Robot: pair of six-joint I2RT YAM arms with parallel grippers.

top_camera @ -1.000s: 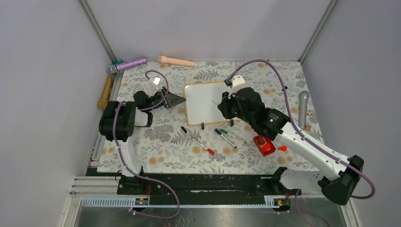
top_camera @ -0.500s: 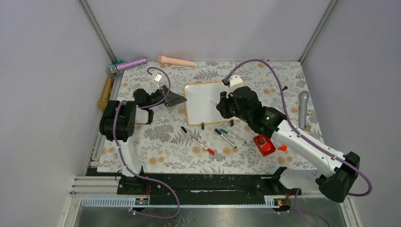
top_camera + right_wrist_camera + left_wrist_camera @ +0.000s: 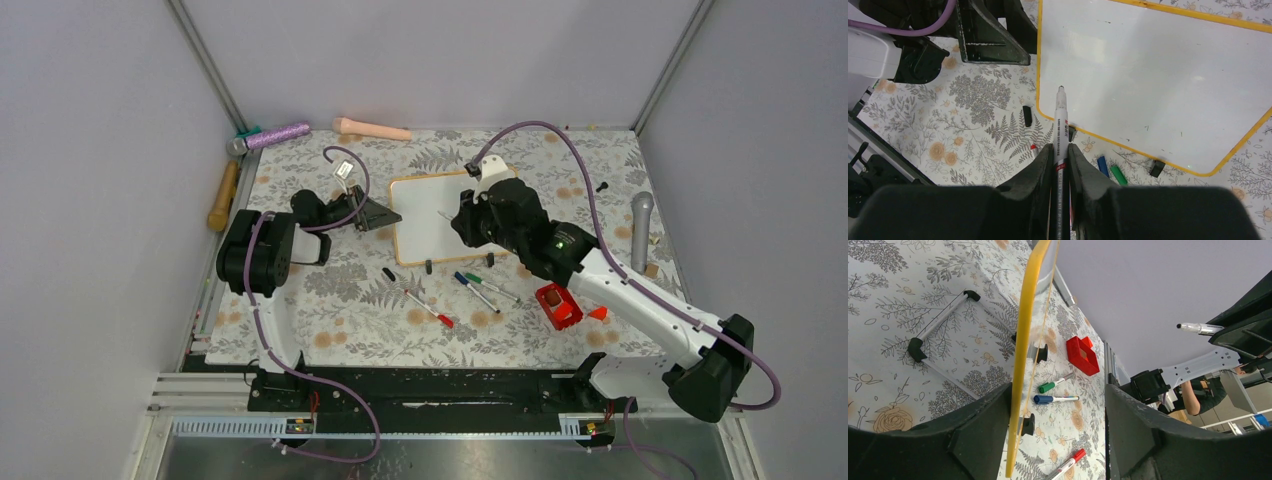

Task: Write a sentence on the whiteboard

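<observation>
The whiteboard has a yellow-wood frame and stands tilted on two black feet at the table's middle back. Its face is blank apart from a few tiny specks; no sentence shows on it. My right gripper is shut on an uncapped white marker. The marker's tip hovers over the board's middle. My left gripper is open at the board's left edge. In the left wrist view the board's edge runs between the open jaws, close to the left finger.
Red, blue and green markers and a black cap lie in front of the board. A red box is to their right. A grey microphone, a purple microphone, a pink cylinder and a wooden handle lie near the walls.
My left gripper has moved right, up to the board's left edge. My right arm has shifted slightly left and back with the marker, over the board.
</observation>
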